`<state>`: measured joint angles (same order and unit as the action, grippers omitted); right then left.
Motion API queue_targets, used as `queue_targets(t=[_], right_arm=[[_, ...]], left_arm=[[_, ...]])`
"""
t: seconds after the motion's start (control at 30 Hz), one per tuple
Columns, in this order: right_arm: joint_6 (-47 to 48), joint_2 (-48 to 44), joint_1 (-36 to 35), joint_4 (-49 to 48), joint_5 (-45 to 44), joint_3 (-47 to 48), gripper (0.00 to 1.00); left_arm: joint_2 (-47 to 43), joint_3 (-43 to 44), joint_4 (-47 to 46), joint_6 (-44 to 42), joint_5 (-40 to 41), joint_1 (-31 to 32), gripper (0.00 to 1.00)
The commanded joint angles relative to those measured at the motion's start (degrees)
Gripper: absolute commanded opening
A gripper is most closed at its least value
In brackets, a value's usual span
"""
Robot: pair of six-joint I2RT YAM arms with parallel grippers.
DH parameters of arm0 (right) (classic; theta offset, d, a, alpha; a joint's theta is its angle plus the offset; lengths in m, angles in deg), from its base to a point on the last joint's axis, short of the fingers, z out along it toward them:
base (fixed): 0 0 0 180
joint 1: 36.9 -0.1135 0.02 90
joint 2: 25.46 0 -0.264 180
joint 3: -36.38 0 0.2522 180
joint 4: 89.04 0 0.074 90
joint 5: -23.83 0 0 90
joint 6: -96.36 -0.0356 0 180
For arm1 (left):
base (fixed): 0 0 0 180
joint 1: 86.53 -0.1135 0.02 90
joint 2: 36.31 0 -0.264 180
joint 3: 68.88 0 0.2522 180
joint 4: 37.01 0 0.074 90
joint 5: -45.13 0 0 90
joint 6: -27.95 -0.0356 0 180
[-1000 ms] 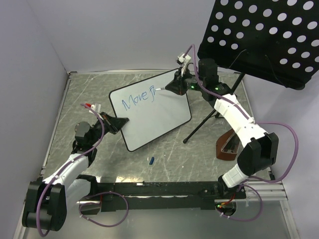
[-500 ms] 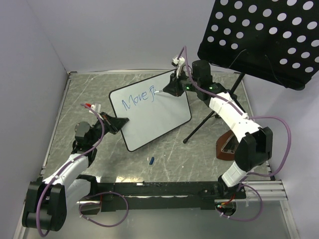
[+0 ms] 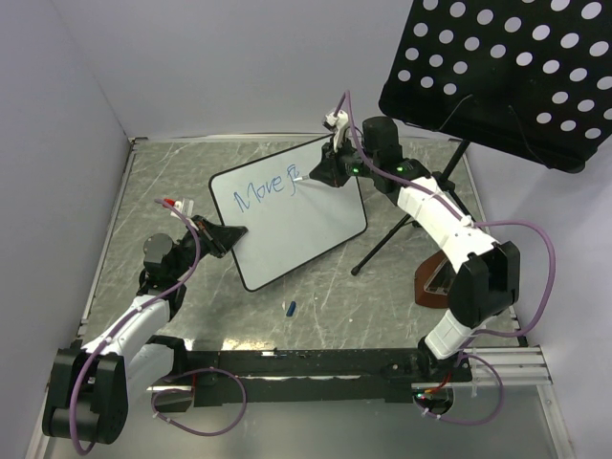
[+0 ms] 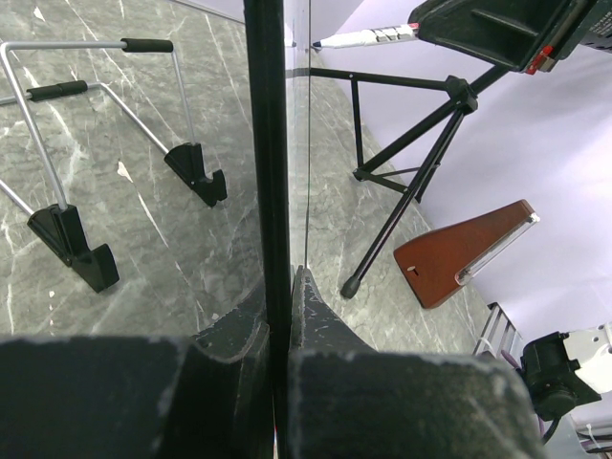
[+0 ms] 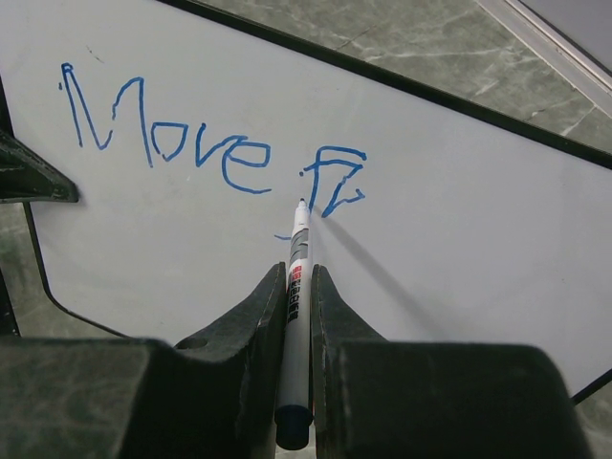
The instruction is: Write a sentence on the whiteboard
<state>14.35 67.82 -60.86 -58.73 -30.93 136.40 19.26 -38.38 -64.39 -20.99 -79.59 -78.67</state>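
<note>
left gripper [image 4: 287, 287], jaws closed on the near-left rim of the whiteboard [image 3: 306, 229], white with a black rim, on the table [image 3: 172, 172]. the right wrist and top views resolve the sentence [image 5: 215, 148]: blue "move" and a partial letter. beyond, right gripper [image 5: 298, 275] pinches a marker [image 5: 300, 239], tip on board.

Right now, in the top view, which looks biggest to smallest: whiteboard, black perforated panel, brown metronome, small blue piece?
1. black perforated panel, though nearer the camera and cut by the frame, so its lead is unsure
2. whiteboard
3. brown metronome, partly hidden
4. small blue piece
</note>
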Motion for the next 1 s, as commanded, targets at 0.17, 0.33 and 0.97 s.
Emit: queue_targets(t=[0.17,0.33,0.97], right_arm=[[-0.4,1.4,-0.3,-1.3,-2.5,3.0,0.00],[-0.6,1.7,-0.4,-1.4,-2.5,3.2,0.00],[-4.2,1.4,-0.6,-4.3,-4.5,2.6,0.00]], left_arm=[[-0.3,0.6,1.5,-6.4,-1.9,0.3,0.01],[-0.1,0.7,1.6,-6.4,-2.0,0.3,0.01],[0.0,0.7,1.3,-6.4,-2.1,0.3,0.01]])
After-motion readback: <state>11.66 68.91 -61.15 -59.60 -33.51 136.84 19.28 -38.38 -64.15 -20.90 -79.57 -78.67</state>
